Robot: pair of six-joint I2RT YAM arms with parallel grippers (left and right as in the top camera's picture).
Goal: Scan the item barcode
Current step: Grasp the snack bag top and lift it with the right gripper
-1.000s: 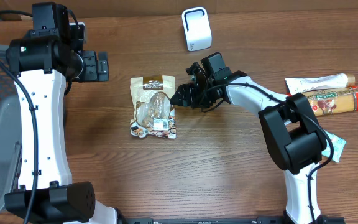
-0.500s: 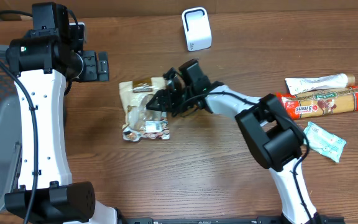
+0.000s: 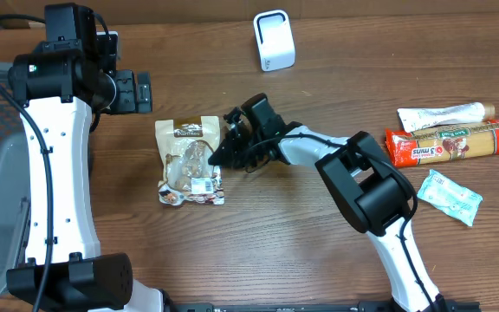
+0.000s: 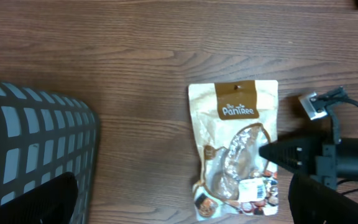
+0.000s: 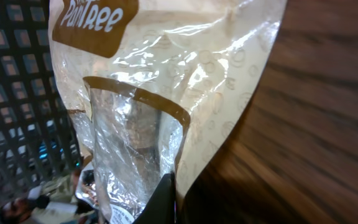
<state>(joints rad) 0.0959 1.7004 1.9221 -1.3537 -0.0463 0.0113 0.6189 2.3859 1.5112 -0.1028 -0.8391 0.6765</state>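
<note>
The right gripper (image 3: 218, 154) is reaching across the table (image 3: 258, 243) with its jaws closed, apparently pinching the right edge of the PanTree snack pouch (image 3: 189, 160). The pouch is lying face up near the table's middle, some way from the grey basket (image 4: 30, 143), with its white barcode label (image 4: 252, 188) showing at the lower corner. The left gripper (image 3: 137, 92) is hovering well apart, jaws wide and holding nothing. The white scanner (image 3: 274, 41) is standing at the far edge, so lifting the pouch and presenting the barcode are not yet done.
</note>
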